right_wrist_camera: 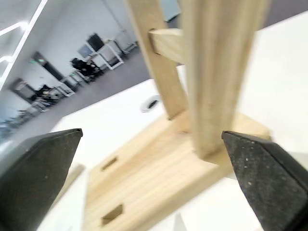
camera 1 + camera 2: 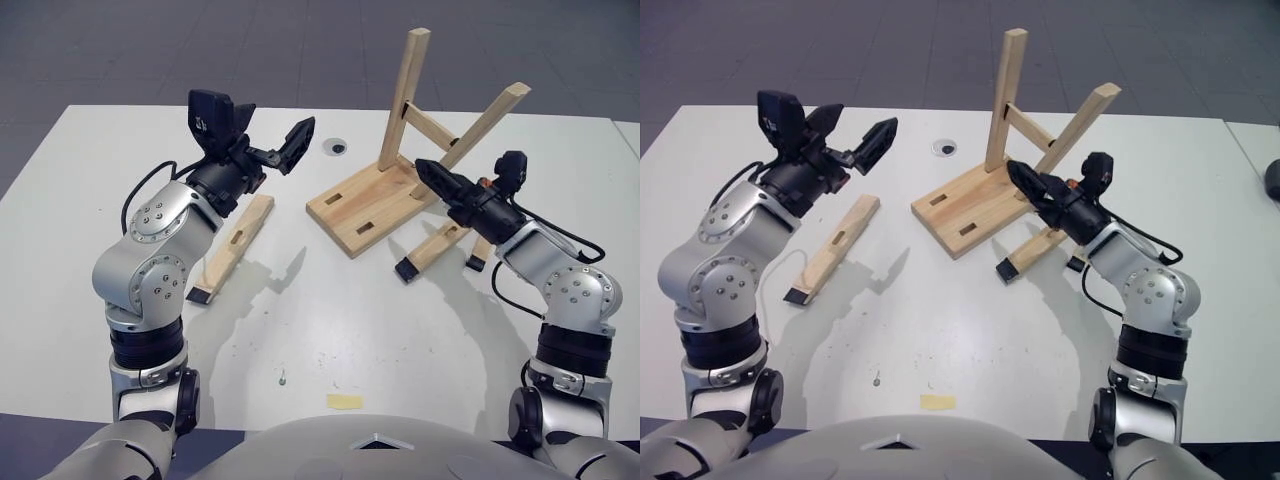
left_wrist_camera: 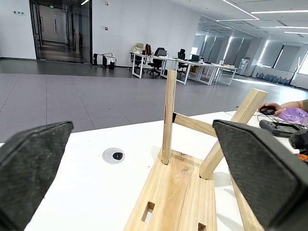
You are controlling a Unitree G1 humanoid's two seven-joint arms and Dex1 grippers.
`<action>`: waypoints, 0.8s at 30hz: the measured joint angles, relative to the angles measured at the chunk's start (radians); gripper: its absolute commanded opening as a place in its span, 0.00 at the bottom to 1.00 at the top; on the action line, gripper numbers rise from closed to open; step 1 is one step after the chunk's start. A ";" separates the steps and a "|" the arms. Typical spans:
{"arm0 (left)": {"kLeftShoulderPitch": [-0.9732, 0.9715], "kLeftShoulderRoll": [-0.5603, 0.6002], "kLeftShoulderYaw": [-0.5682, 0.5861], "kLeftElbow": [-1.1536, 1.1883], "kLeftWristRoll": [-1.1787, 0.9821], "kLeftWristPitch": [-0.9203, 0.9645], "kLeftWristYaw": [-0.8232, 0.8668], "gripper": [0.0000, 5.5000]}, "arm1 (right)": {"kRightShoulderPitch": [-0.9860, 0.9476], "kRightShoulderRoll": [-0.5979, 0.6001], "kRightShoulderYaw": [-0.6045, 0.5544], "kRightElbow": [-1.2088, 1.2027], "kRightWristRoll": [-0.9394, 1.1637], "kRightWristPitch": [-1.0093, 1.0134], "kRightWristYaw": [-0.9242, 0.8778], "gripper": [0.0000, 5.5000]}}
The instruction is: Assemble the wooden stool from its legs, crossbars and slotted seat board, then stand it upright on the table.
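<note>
Slotted seat board (image 2: 365,205) lies mid-table, with two legs (image 2: 405,95) joined by a crossbar (image 2: 430,127) standing from its far end; the two slots nearer us are unfilled. We note the right gripper (image 2: 428,172) spread wide beside the base of one leg, its arm covering part of a loose leg and a loose crossbar lying on the table. Left gripper (image 2: 866,120) is also wide, holding nothing, raised near a loose leg (image 2: 232,243). Cable grommet (image 2: 337,147) behind; tape scrap (image 2: 345,401) near the front edge
</note>
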 measured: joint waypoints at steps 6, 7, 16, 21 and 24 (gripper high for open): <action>0.003 0.002 0.001 0.003 0.021 -0.002 -0.007 0.98 | -0.067 0.003 0.043 0.113 -0.265 -0.081 -0.179 0.98; 0.004 0.001 0.000 0.004 0.023 -0.002 -0.009 0.98 | -0.090 0.006 0.042 0.141 -0.311 -0.120 -0.207 0.98; 0.006 -0.002 -0.014 0.030 0.054 -0.006 -0.023 0.98 | -0.307 0.195 0.120 0.242 -0.486 -0.347 -0.257 0.98; 0.010 -0.005 -0.029 0.033 0.060 -0.006 -0.036 0.98 | -0.324 0.264 0.200 0.229 -0.519 -0.361 -0.191 0.98; 0.025 -0.005 -0.028 0.030 0.060 -0.006 -0.038 0.98 | -0.281 0.220 0.152 0.213 -0.533 -0.364 -0.184 0.98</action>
